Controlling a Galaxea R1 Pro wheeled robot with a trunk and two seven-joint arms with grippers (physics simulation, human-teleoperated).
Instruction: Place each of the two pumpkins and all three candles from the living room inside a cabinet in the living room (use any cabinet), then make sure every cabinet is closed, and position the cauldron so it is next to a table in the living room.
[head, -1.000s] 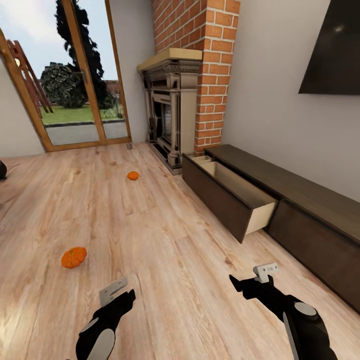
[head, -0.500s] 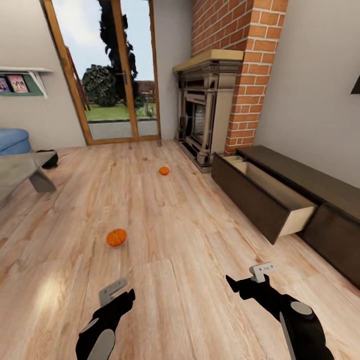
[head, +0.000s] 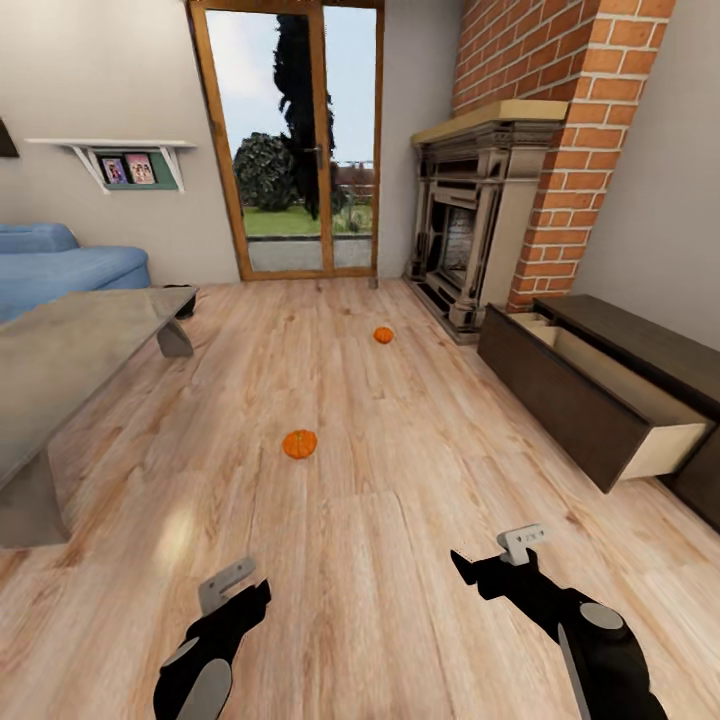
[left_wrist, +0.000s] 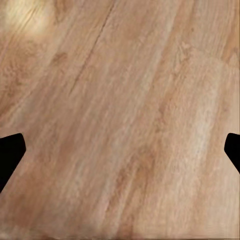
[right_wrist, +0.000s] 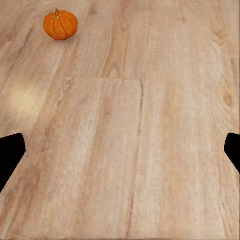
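Two orange pumpkins lie on the wood floor: the near pumpkin (head: 299, 443) (right_wrist: 60, 25) ahead of both arms, the far pumpkin (head: 383, 335) toward the fireplace. The dark-brown cabinet (head: 640, 345) runs along the right wall with one drawer (head: 600, 405) pulled out, its pale inside showing. The grey coffee table (head: 70, 345) stands at the left. A black shape, the cauldron (head: 183, 297), peeks out behind its far corner. My left gripper (head: 252, 598) (left_wrist: 120, 155) and right gripper (head: 472, 570) (right_wrist: 120, 155) hang open and empty over bare floor. The candles are out of view.
A brick-and-stone fireplace (head: 475, 240) stands beyond the cabinet. A glass door (head: 300, 150) fills the back wall. A blue sofa (head: 60, 270) sits behind the table, under a wall shelf (head: 125, 160). Open floor stretches between table and cabinet.
The whole view has swung left, bringing the table, sofa and shelf into sight and pushing the cabinet to the right edge. Both grippers hold the same pose.
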